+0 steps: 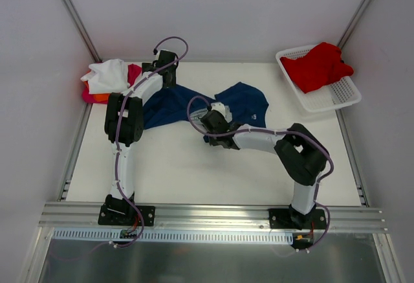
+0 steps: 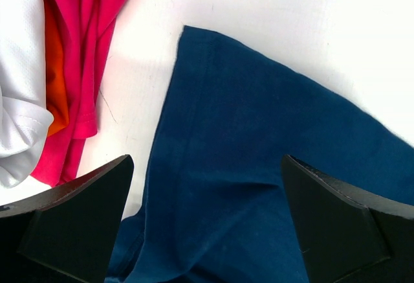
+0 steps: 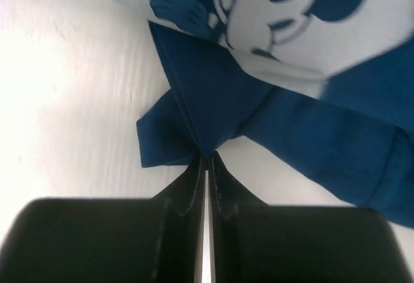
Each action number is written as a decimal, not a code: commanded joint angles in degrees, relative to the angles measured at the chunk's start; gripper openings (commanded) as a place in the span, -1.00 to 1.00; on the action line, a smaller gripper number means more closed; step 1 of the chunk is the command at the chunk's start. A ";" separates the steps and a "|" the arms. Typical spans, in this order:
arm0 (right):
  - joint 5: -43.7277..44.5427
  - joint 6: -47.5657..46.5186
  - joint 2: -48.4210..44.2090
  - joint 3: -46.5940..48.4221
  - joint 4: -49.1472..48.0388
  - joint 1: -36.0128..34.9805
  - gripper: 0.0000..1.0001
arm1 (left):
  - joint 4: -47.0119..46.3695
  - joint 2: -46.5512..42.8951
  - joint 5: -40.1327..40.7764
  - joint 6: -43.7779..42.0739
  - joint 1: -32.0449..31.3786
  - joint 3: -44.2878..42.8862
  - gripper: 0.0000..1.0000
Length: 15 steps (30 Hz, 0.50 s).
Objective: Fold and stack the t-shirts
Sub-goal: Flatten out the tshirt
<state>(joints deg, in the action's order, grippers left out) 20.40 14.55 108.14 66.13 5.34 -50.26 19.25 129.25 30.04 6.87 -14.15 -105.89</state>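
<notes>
A navy blue t-shirt [image 1: 246,101] lies crumpled in the middle of the table, its white cartoon print [image 3: 272,24] facing up. My right gripper [image 3: 206,157] is shut on a pinched fold at the shirt's edge [image 3: 207,95]; in the top view it [image 1: 207,122] sits at the shirt's near side. My left gripper [image 2: 206,166] hangs open over the shirt's left part [image 2: 259,134], nothing between its fingers; it [image 1: 165,69] shows at the back left. A white t-shirt [image 1: 107,72], a magenta one [image 1: 134,72] and an orange one [image 1: 97,97] are piled at the back left. A red t-shirt [image 1: 318,66] lies in the basket.
The white lattice basket [image 1: 343,95] stands at the back right corner. In the left wrist view the pile of white [image 2: 19,69], orange [image 2: 55,82] and magenta [image 2: 84,37] cloth lies just left of the navy shirt. Metal rails border the table's sides.
</notes>
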 commanded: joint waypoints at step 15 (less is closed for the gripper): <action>15.27 11.99 -36.14 -22.00 16.36 -10.64 -0.99 | 0.79 -0.67 -0.51 -0.46 0.62 -2.48 0.98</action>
<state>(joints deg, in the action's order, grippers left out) 31.00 22.20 77.21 45.76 15.81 -59.70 19.31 129.25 30.00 6.83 -14.15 -105.95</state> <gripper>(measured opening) 0.015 0.990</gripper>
